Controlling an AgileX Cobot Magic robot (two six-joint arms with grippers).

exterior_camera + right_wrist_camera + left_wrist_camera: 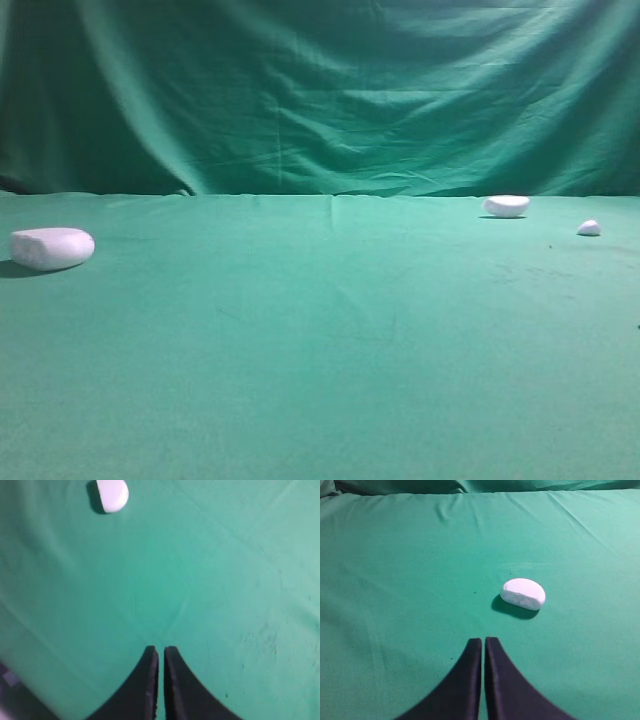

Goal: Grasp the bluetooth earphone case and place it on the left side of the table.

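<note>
Left gripper (483,642): black fingers pressed together, only a hairline between them, nothing held. It hangs over bare green cloth. Just ahead of it and slightly to one side lies the bluetooth earphone case (523,593), apart from the fingertips, casting a dark shadow on the cloth.

Right gripper (158,651): likewise closed tight, empty, over bare cloth. A smaller white oval (113,494) sits well ahead of it near the top of the right wrist view, not touched.

From the high view neither arm shows. The case (52,248) rests near the left edge of the tabletop (330,360), lying flat. The smaller white oval (507,205) is far off toward the back right, and a tiny white nub (589,228) sits near the right edge. All three are well apart.

Judgement on status: the case already lies on the left side, with both grippers off it, so the placing looks done or nearly so.

Judgement on handling: smooth, rounded, hard plastic shell; probably light, stiff, and slippery under bare fingers. It should not crush, but a pinch near the curved ends could squirt it out. Best hold is across the short width at the middle of the long body, fingers square to the sides, coming down from above.
</note>
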